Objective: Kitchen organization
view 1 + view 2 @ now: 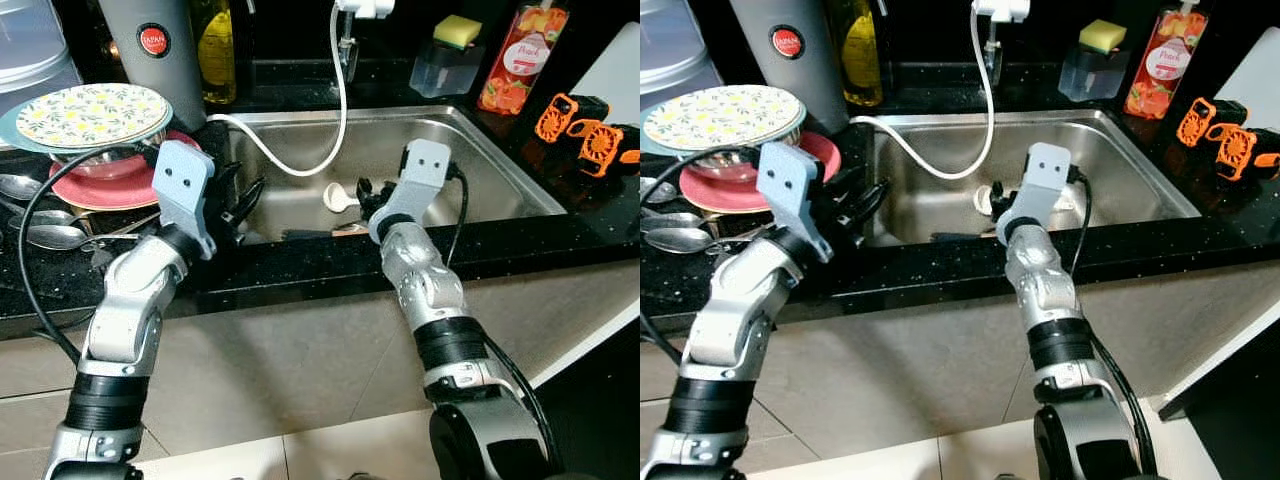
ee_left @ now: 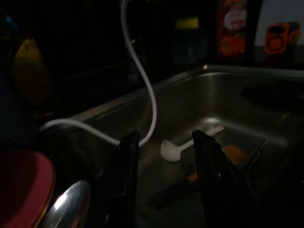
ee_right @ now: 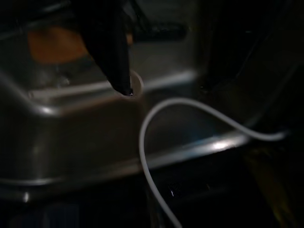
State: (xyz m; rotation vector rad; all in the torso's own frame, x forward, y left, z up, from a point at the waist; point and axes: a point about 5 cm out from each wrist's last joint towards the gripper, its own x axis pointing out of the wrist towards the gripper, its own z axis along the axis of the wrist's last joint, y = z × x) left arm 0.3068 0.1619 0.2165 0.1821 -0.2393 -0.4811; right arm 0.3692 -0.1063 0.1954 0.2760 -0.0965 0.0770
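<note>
Both silver arms are reaching up and forward from the robot's body over the front edge of the black speckled stone table (image 1: 300, 265), elbows bent. The left gripper (image 1: 240, 205) is hanging at the left rim of the stainless steel sink (image 1: 500, 160), its two black fingers (image 2: 124, 175) standing spread apart with nothing between them. The right gripper (image 1: 368, 198) is dipping into the sink basin near its front wall; its two black fingers are standing spread apart, though only one dark fingertip (image 3: 118, 71) is showing in the right wrist view. Just beyond that gripper, one white plastic ladle (image 1: 338, 197) is lying on the sink floor, and beside it a dark-handled utensil (image 2: 175, 192) is resting flat. Left of the left arm, three metal spoons (image 1: 45, 235) are lying on the table, near a red plate (image 1: 100, 190) carrying a shiny metal bowl and one flower-patterned plate (image 1: 90, 112). A white hose (image 1: 335, 110) is looping from the tap down into the basin. Farther back are standing one grey canister (image 1: 150, 45), one yellow oil bottle (image 1: 215, 50), one clear holder with a yellow sponge (image 1: 455, 32) and one peach soap bottle (image 1: 520, 55). Two orange-and-black clip devices (image 1: 585, 130) are sitting at the far right.
</note>
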